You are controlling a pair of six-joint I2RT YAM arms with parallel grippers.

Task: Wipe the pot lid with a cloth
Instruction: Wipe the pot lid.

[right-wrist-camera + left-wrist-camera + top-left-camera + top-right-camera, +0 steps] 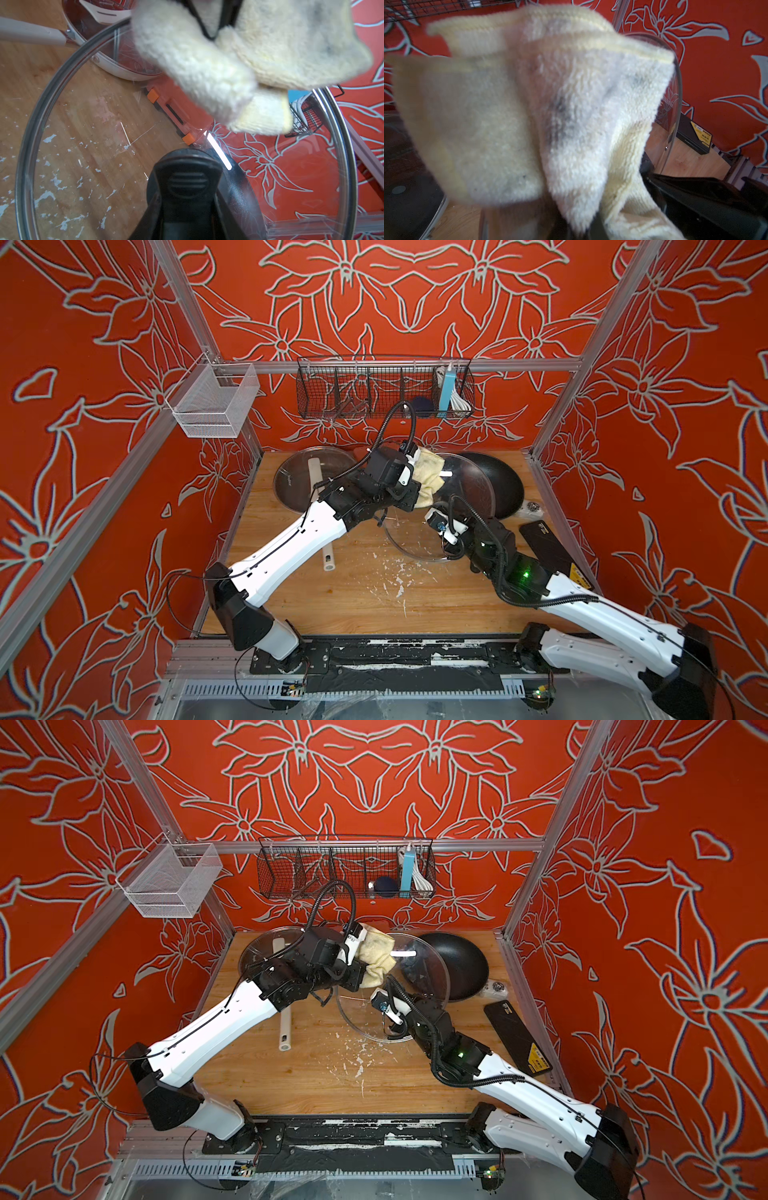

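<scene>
The cream, off-white towelling cloth with dark grey-brown smudges is bunched at the tip of the left arm, up against the upper rear edge of the round clear-glass pot lid with a metal rim. In the right wrist view the left gripper shows as a narrow black V, its fingers drawn tight together on the cloth, which folds around them and covers the top stretch of the lid's rim. The left wrist view is almost filled by the stained fabric; whether it presses hard on the glass I cannot tell. The right gripper clasps the lid's black ridged knob with its fingers partly apart around it, and holds the lid tilted steeply over the scuffed, white-flecked wooden tabletop — near the middle of the table. Whether the lid's lower rim touches the wood cannot be made out. Just behind the lid in both top views sits a round black wok-like pan; to the rear left stands a second pan with a long cream handle, and along the right edge lies a flat black slab with a yellow label.
</scene>
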